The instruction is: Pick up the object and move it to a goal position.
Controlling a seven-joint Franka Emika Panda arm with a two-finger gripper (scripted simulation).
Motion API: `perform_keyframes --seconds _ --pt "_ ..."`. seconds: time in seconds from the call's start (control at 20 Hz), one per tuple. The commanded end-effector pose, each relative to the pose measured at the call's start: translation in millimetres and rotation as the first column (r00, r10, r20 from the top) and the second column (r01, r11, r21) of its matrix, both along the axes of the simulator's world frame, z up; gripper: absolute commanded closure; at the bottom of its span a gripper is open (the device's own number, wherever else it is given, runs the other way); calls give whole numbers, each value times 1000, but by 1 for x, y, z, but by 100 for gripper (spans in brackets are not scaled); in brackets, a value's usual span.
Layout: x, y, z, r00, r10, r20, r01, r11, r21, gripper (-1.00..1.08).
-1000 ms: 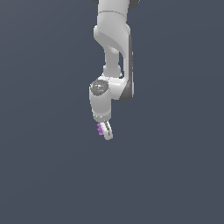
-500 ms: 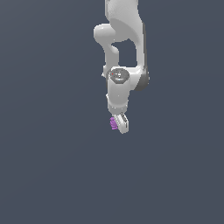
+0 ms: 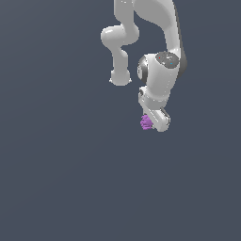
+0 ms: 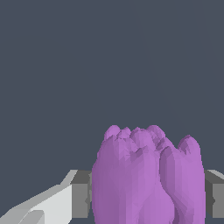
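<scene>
pincer (image 3: 154, 121) clenched on the purple lump (image 3: 146, 122), lump riding between the fingers (image 4: 81, 199), clear of the table. pickup looks done; reaching the goal remains, no marker visible.

Plain dark grey backdrop (image 3: 56, 179)

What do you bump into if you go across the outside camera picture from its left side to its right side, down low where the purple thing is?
Plain dark grey background, then the small purple ridged lump, then the white robot gripper holding it, then dark grey background again.
</scene>
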State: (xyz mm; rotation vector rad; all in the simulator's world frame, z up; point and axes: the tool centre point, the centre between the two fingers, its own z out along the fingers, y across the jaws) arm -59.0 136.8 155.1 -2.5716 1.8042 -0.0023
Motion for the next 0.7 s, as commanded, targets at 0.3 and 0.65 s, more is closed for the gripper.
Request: perform_keyframes --seconds 0.3,0.65 --pt "-12 78 43 1000 -1 0 1 1000 -1 108" --pt "-16 113 61 1000 -1 -1 1 1000 0 108"
